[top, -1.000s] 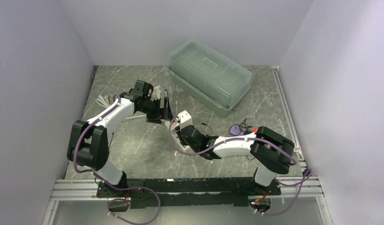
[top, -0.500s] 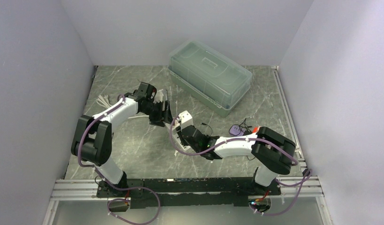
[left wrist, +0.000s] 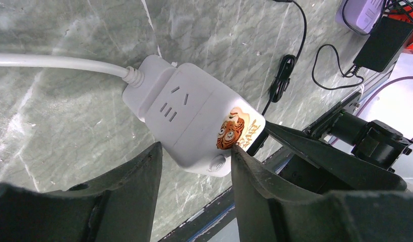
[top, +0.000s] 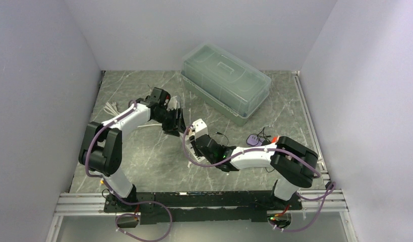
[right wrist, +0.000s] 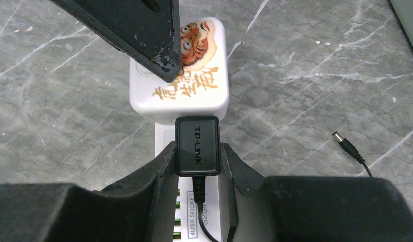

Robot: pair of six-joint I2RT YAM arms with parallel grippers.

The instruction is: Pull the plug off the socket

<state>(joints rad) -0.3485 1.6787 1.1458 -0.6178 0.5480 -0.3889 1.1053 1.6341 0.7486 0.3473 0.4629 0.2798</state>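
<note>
Marbled desk (right wrist: 305, 75): right end effector (right wrist: 196, 147) clamps the plug (right wrist: 196, 140); left end effector (left wrist: 196, 150), open astride the socket (left wrist: 186, 113), should brace it first.

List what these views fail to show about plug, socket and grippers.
- Prongs of the plug: right wrist view, hidden by its body and the socket; seating depth unclear.
- Grip of the left gripper: left wrist view, fingers flank the socket, contact not discernible.
- Top view: plug and socket too small beside the right gripper.
- End of the white cord: left wrist view, cut by the left edge.
</note>
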